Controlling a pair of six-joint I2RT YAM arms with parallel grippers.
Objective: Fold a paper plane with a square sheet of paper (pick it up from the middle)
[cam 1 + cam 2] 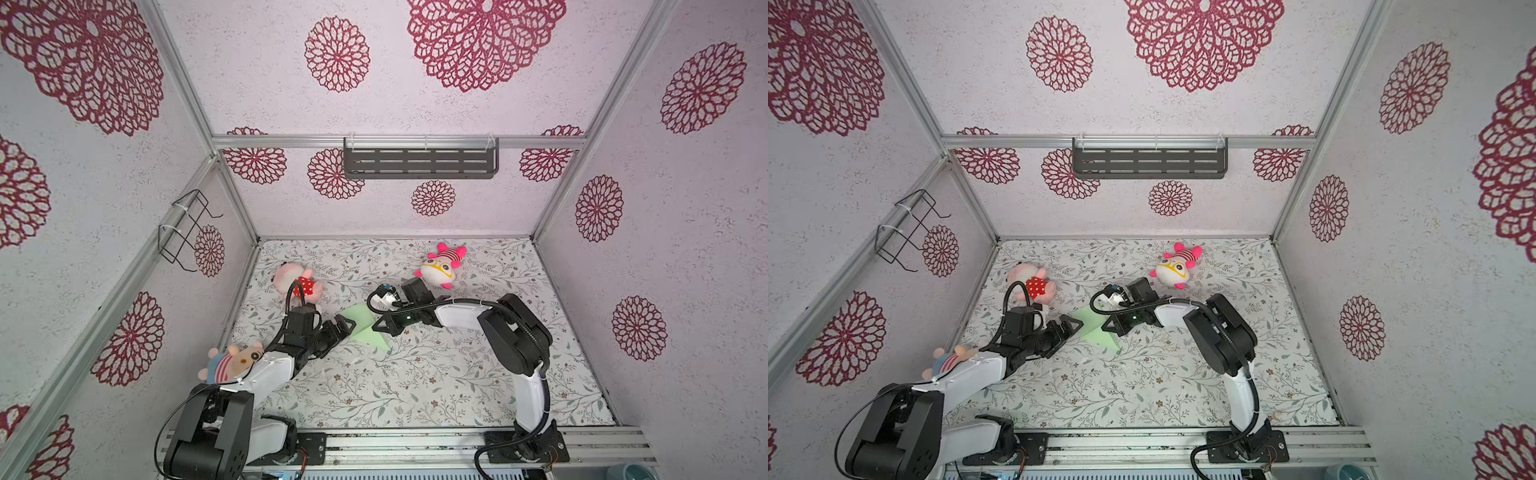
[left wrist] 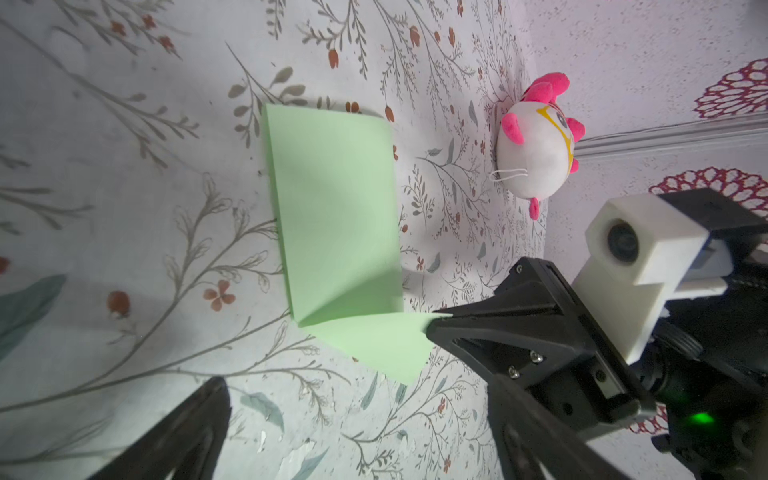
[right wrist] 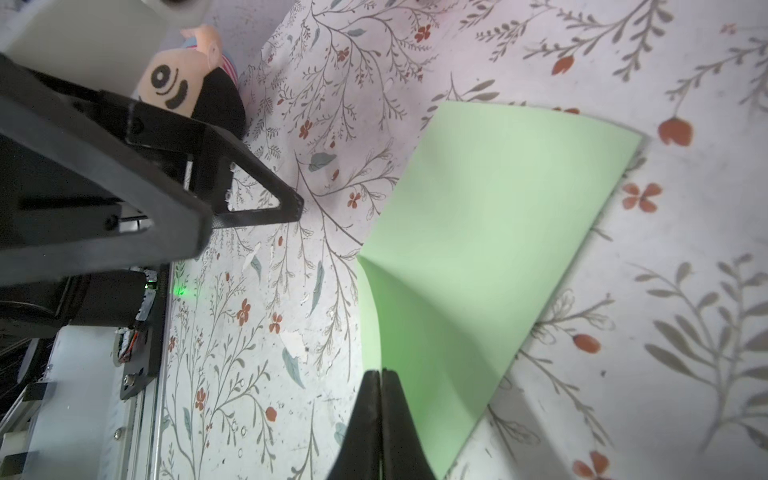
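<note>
Item: square sheet of paper (image 1: 368, 332) (image 1: 1096, 330), pale mint green, folded to a long panel, lying mid-table on the floral cover (image 1: 415, 386) between the two grippers. In both top views we see its long axis running diagonally from the far left to the near right, with a sharp corner pointing near-right. In the left wrist view the sheet (image 2: 340, 208) lies mostly flat, and one end flap is creased up off the cover. Right gripper (image 1: 376, 328) (image 3: 380, 374): fingers pressed together, pinching the corner of that raised flap; the right arm rises from its near-right base, elbow high, forearm reaching across toward the middle. Left gripper (image 1: 341, 331): fingers spread wide, just beside the sheet's left edge and apart from it, holding nothing; the left arm stretches forward from the near-left base. Hard to make out: in both top views the two grippers cover the sheet's edges and its creases are not legible; the striped plush (image 1: 232, 361) sits half behind the left arm. Also present are a pink plush in a red dotted dress (image 1: 299, 282) and a white plush with yellow glasses (image 1: 440, 266), both well apart from the sheet
</note>
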